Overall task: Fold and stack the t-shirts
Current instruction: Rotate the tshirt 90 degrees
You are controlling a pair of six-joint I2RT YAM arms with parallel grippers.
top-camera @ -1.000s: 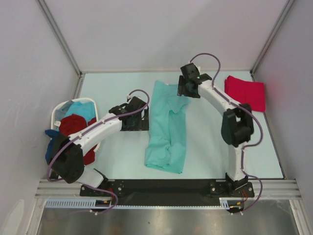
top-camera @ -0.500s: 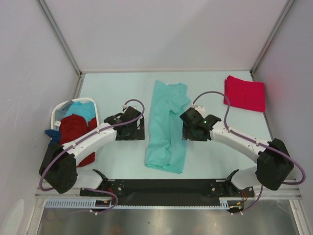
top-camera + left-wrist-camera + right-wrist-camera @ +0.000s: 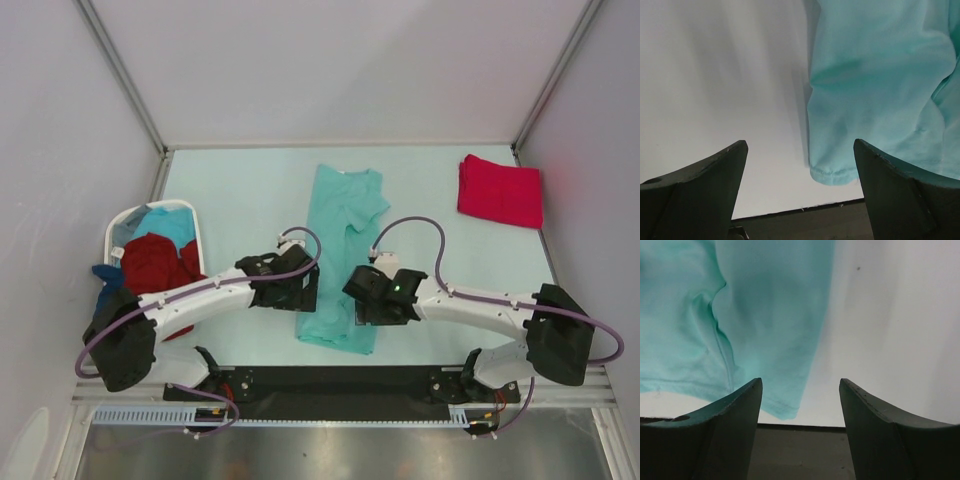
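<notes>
A light teal t-shirt (image 3: 345, 240) is laid centrally on the table (image 3: 230, 190), long axis near-to-far, its near hem corners flanked by the left gripper (image 3: 800, 144) and right gripper (image 3: 800, 381), both spread wide and empty.

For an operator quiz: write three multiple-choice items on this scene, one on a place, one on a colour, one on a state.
1. Where does the folded pinkish-red t-shirt lie? A at the near left edge; B by the table's far right corner; C in the middle.
2. What colour is the mid-table t-shirt? A yellow; B black; C light teal.
3. How do the left pincer and right pincer stand? A both open, empty; B both shut on cloth; C one shut.
B: it sits alone far right. C: teal cloth shows in every view. A: each wrist view shows spread fingers gripping nothing.
</notes>
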